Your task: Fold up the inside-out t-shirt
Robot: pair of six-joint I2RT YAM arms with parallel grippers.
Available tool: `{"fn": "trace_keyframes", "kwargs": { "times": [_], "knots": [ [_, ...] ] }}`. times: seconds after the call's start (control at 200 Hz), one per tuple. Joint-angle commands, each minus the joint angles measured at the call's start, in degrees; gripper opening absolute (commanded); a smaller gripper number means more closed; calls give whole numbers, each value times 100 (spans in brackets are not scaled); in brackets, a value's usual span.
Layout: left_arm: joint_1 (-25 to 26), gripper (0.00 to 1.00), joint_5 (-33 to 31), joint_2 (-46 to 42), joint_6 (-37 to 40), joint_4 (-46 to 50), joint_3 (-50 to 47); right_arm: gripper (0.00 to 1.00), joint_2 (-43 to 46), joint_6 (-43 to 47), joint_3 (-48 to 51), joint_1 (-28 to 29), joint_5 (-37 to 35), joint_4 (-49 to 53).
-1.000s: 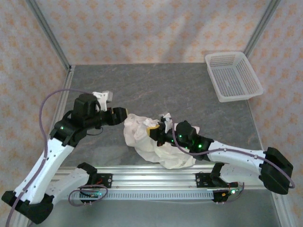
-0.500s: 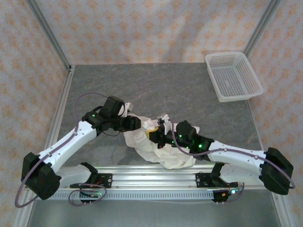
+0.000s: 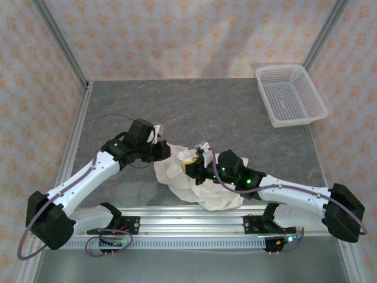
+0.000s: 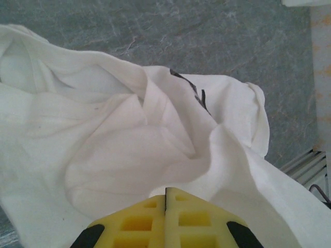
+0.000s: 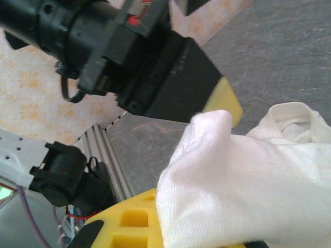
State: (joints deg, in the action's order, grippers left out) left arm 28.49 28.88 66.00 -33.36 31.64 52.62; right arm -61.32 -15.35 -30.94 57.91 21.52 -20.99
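1. Container: a white mesh basket (image 3: 290, 94) stands at the far right corner of the grey table (image 3: 224, 112). Its mesh floor shows bare from wall to wall. It is well apart from both arms.
2. Task item: the inside-out t-shirt (image 3: 203, 188) lies as a crumpled white heap near the middle of the table's near edge, just ahead of the aluminium rail (image 3: 188, 223). Part of the cloth is lifted between the two grippers.
3. Left gripper (image 3: 166, 152): the jaws are closed. In the left wrist view the yellow pads (image 4: 139, 222) meet along a hairline seam. Their tips hover above the shirt's upper left edge. Whether any cloth is caught between them cannot be told.
4. Right gripper (image 3: 190, 167): the jaws are closed on a fold of the t-shirt. In the right wrist view the cloth drapes over its yellow pad (image 5: 132, 219), and the fold's raised tip is close to the left gripper's yellow fingertip.
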Motion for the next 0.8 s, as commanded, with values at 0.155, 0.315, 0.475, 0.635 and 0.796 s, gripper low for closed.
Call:
{"fn": "trace_keyframes", "kwargs": {
  "times": [0.155,0.315,0.475,0.635,0.796],
  "knots": [
    [-90,0,-107,-499,78,303,380,0,727,112,608,-34,-595,-253],
    [384,31,175,99,75,2,198,0,729,110,529,-26,-421,-169],
    [547,34,187,567,58,-202,188,0,675,56,511,-28,-299,-165],
    [588,30,131,837,148,-168,233,0,744,31,533,-29,-344,-123],
    [588,9,80,832,138,-175,205,0,816,42,567,-27,-446,-117]
  ]
}}
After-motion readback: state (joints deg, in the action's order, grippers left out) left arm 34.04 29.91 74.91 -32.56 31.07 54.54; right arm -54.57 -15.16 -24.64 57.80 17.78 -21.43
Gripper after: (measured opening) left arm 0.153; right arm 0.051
